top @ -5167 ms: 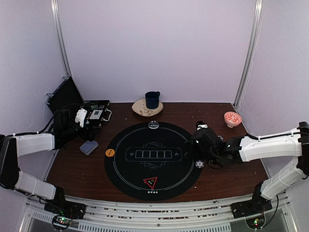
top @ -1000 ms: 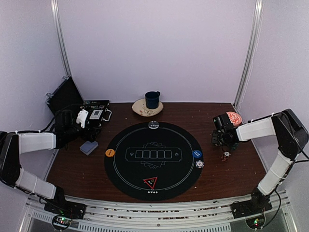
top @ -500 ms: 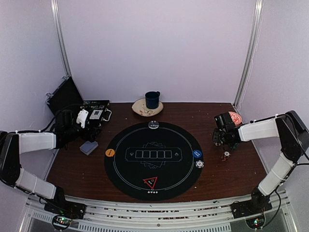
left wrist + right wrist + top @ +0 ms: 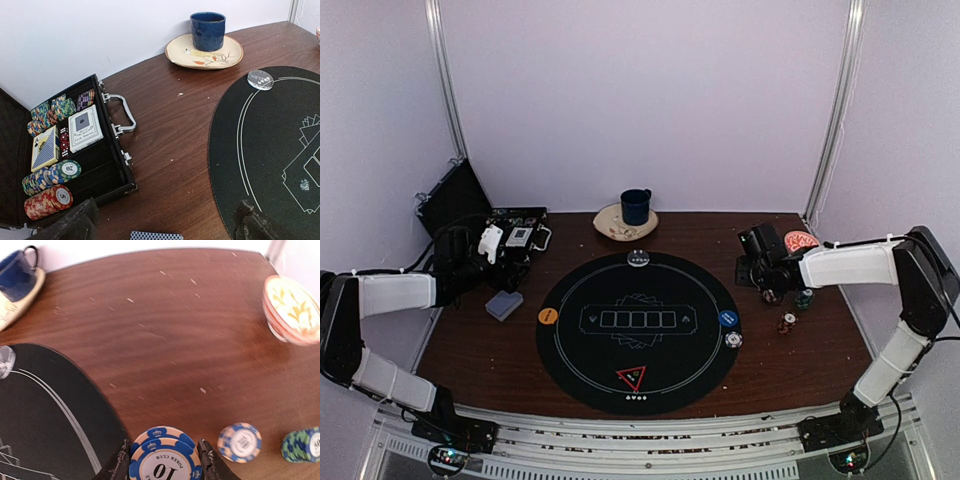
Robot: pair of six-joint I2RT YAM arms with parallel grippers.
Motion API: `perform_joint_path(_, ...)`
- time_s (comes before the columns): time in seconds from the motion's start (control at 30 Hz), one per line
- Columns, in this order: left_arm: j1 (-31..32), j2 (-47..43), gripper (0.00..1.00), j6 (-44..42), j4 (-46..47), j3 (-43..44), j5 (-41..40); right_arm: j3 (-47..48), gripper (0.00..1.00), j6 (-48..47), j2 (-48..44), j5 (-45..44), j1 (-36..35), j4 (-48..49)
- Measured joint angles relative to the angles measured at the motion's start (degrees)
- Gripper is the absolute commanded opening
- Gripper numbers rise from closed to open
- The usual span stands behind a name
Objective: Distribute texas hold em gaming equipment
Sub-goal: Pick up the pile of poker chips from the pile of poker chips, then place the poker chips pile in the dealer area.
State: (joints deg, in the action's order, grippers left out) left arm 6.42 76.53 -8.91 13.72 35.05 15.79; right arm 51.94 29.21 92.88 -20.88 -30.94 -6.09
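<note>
On the brown table (image 4: pixel 165 330), the right gripper (image 4: pixel 162 462) clamps a blue-and-cream chip stack (image 4: pixel 162 452) marked 10, cut off at the frame's lower edge; the left gripper (image 4: pixel 162 224) gapes wide.

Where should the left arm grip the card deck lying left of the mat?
Probably the two long edges of the card deck, pinched from straight above. It lies flat on the wood, apart from the mat, so only its thin side faces are offered.

White-shelled left arm (image 4: pixel 395 295), matching right arm (image 4: pixel 850 265), black joints, black cables, dark right end effector (image 4: pixel 162 462)
</note>
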Motion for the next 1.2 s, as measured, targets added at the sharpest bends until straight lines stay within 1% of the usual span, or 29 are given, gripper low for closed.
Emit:
perform_joint_path(0.13,0.0,0.0,0.98,0.0,0.0,0.0,-0.15,7.48,0.22,-0.81,4.39,-0.35,-2.64,-0.96)
perform_joint_path(0.27,0.0,0.0,0.98,0.0,0.0,0.0,-0.24,15.3,0.22,-1.81,10.75,-0.31,-4.44,-1.97)
perform_joint_path(0.6,0.0,0.0,0.98,0.0,0.0,0.0,-0.48,31.26,0.22,-4.02,25.4,0.5,-6.45,-4.92)
perform_joint_path(1.2,0.0,0.02,0.98,0.0,0.0,0.0,-0.59,44.72,0.22,-4.61,41.09,3.28,-7.34,-4.37)
